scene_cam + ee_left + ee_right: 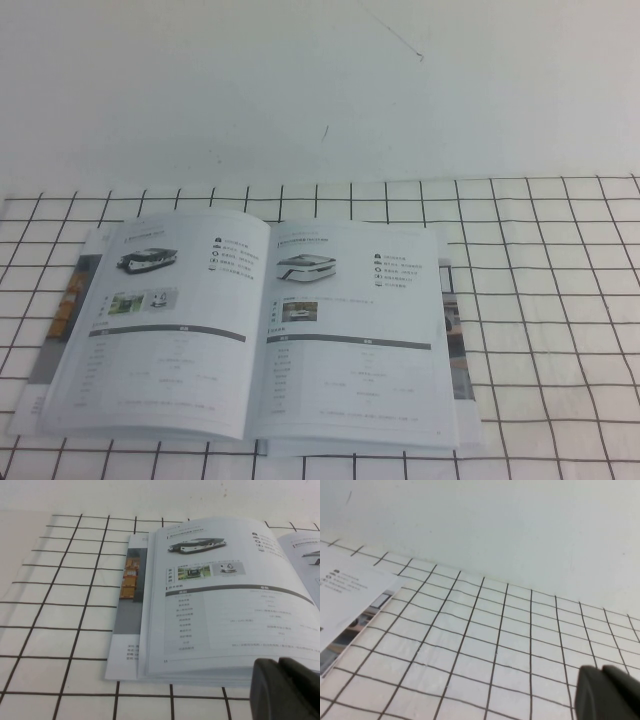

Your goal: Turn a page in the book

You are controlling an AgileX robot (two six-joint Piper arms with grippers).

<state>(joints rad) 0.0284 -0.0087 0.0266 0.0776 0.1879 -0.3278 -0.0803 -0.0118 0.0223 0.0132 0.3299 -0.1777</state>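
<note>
At lower centre-left of the high view, the book point(260, 335) lies open and flat on a grid cloth point(545, 300), showing two white spec pages, each with a vehicle picture and a table. The page point(355, 330) on the right of the spine lies level, its outer edge free; judged from this, nothing has hold of it and it is ready to be lifted. A lower leaf of the book with an orange-and-grey photo sticks out from under the open page at the left, and a photo edge shows likewise at the right; it lies as a layer beneath, so a grasp at the page edge risks catching it.

Neither arm appears in the high view. The left gripper point(285, 687) shows only as a dark tip over the book's near edge in its wrist view; the right gripper point(607, 692) shows as a dark tip over bare cloth, apart from the book. Both pairs of jaws are closed, and neither is seen to hold anything.

Beyond the cloth, a plain white surface point(320, 90) with faint marks fills the upper frame.
</note>
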